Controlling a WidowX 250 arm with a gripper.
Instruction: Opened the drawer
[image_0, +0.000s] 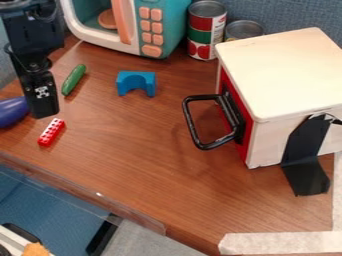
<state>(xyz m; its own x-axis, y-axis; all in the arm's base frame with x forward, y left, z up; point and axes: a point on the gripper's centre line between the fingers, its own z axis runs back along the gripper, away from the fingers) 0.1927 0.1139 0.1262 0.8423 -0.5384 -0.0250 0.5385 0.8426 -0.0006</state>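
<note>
The drawer (246, 145) is at the right of the camera view, set in a pale wooden box (287, 65). Its red front lies close to the face of the box, on the side turned toward the left of the view, and a black looped handle (189, 117) juts out from it over the bench (147, 165). Black tape (304, 170) runs from the side of the box down onto the wood.

The black hand (45, 111) hangs at the upper left, well apart from the handle, pointing down between the purple toy eggplant (12, 111) and the green toy cucumber (73, 80). Whether it is apart or together, I cannot tell.

A red studded brick (51, 132) lies at a slant near the hand, toward the front edge of the bench. A blue arch block (137, 75) sits between the cucumber and the box, its curved opening toward the front. Behind it stands a teal and white toy microwave (163, 30) with pinkish buttons and a pinkish door handle. Just beside the microwave, a tall can (206, 30) with a red, green and white label stands upright, and a second can (244, 30) stands partly hidden behind the box. Pale tape (280, 243) borders the near right corner of the bench.
</note>
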